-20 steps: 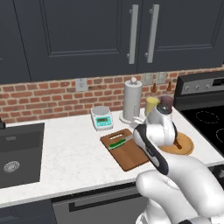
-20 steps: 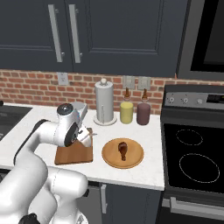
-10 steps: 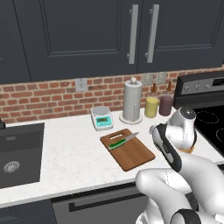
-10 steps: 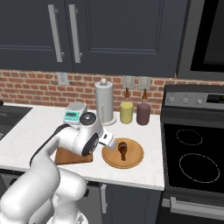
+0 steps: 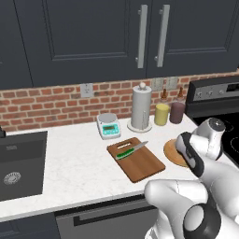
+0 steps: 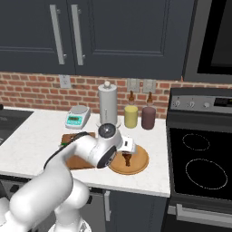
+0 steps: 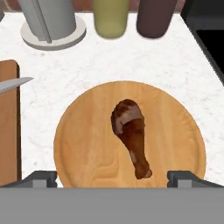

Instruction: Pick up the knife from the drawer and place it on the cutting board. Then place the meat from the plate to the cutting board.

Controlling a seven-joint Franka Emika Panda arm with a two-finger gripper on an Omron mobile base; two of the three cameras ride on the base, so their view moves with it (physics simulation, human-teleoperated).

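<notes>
The knife (image 5: 130, 150), green-handled with a short grey blade, lies across the far end of the brown cutting board (image 5: 140, 165). Its blade tip (image 7: 14, 84) pokes in from the left of the hand view, beside the board's edge (image 7: 8, 127). The meat (image 7: 131, 134), a reddish-brown drumstick-shaped lump, lies in the middle of the round tan plate (image 7: 83, 144). My gripper (image 7: 113, 178) hangs open just above the plate with the meat still below and ahead of its spread fingertips (image 7: 41, 178), touching nothing. From the right base view the gripper (image 6: 128, 155) points down over the plate (image 6: 141, 162). The drawer is out of view.
Behind the plate stand a grey paper-towel holder (image 5: 140, 108), a yellow jar (image 5: 162, 114) and a dark maroon jar (image 5: 177, 112). A small kitchen scale (image 5: 108, 126) sits left of them. The stove (image 6: 201, 167) borders the counter on the right, the sink (image 5: 18, 163) on the left.
The arm has swung right, from over the cutting board to over the plate. The knife stays lying on the board. The gripper has stayed open.
</notes>
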